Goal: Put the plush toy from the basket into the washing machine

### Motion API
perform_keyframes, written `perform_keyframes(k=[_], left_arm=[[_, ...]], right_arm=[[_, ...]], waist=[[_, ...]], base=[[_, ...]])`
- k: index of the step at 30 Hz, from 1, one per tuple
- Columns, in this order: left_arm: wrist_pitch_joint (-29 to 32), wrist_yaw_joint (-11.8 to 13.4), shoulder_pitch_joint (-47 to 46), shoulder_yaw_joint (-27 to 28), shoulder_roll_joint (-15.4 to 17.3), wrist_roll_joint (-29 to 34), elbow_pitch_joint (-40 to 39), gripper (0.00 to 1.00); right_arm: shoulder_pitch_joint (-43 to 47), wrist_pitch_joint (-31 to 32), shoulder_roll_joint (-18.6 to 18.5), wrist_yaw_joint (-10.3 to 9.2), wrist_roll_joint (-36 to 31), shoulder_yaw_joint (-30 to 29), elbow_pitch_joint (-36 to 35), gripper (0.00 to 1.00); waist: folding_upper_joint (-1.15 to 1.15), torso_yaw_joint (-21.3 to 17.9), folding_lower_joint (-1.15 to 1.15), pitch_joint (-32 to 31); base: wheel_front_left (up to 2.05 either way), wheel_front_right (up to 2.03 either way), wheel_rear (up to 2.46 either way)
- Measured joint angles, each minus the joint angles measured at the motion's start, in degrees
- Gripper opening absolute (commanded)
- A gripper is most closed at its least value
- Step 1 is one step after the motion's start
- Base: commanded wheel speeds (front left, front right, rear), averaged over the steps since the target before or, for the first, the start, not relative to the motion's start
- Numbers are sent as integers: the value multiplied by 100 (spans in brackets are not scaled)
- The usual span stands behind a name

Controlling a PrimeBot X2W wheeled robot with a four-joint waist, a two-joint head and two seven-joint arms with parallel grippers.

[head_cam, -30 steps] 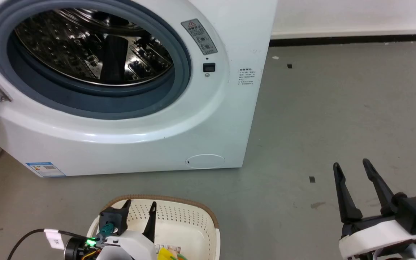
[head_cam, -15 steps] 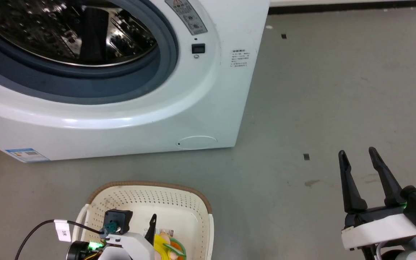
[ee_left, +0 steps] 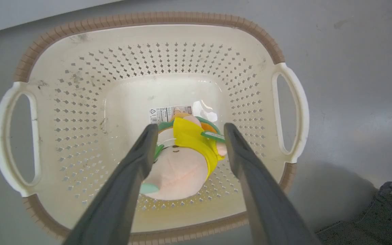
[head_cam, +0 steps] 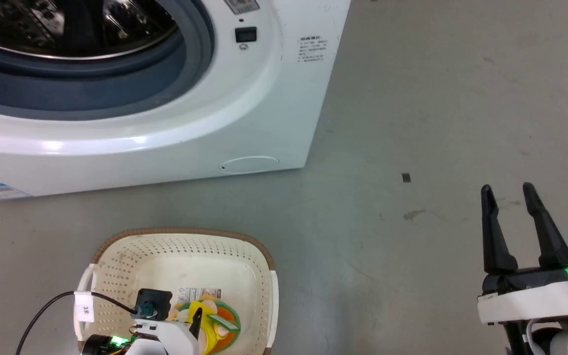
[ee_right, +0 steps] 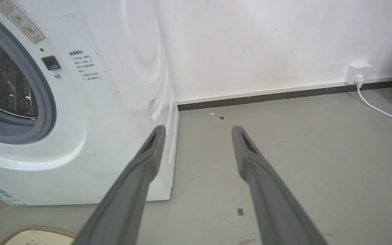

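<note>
Grey floor (head_cam: 412, 98), basket (ee_left: 148, 19), plush toy (ee_left: 182, 170) between spread left jaws

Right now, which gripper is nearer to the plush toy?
Left. The left gripper straddles the plush toy in the basket; the right gripper is far off over floor.

The plush toy (ee_left: 179, 169) is soft cloth, the basket (ee_left: 80, 85) perforated plastic
</note>
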Motion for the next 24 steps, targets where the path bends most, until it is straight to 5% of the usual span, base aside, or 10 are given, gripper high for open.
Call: perform_keyframes(k=[24], left_arm=[[300, 11, -1060, -1226, 481, 113, 1441, 100]], right_arm=[[-360, -288, 0, 0, 410, -90, -232, 100]], waist=[[0, -305, 0, 1294]], base=[[0, 0, 0]])
